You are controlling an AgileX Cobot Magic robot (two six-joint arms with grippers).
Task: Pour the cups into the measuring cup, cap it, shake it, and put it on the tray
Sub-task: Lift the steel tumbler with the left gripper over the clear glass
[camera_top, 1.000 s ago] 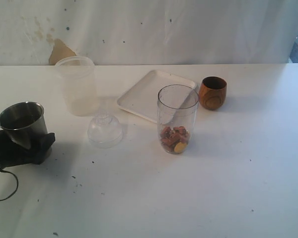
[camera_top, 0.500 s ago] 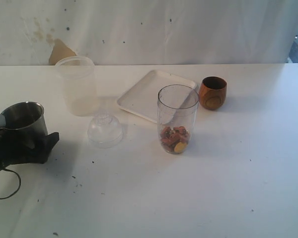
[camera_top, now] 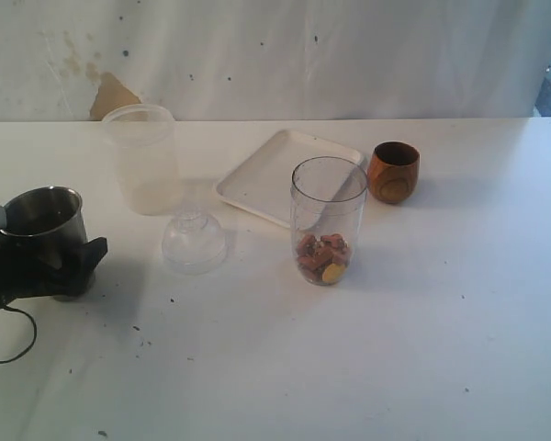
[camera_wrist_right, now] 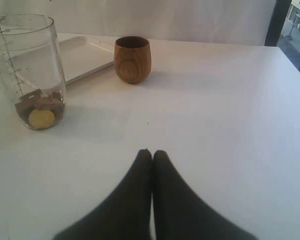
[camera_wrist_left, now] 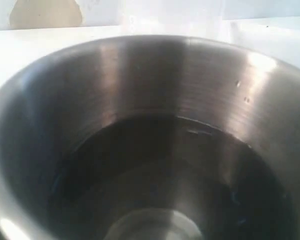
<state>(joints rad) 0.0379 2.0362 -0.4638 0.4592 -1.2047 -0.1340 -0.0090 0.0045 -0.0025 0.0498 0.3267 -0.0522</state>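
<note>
Two views differ for you: only the right wrist view shows right fingers [camera_wrist_right: 139, 177] pressed together; the exterior shows left fingers [camera_top: 86, 254] spread wide, around the steel tumbler [camera_top: 44, 213].

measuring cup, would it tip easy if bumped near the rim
Probably yes: the measuring cup is tall and narrow, standing upright. The few pieces at its bottom likely add little weight. Its clear smooth wall may slip or flex in a grip.

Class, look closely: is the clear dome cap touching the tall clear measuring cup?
Apart. The exterior view shows a bare stretch of the table between the cap and the measuring cup.
</note>
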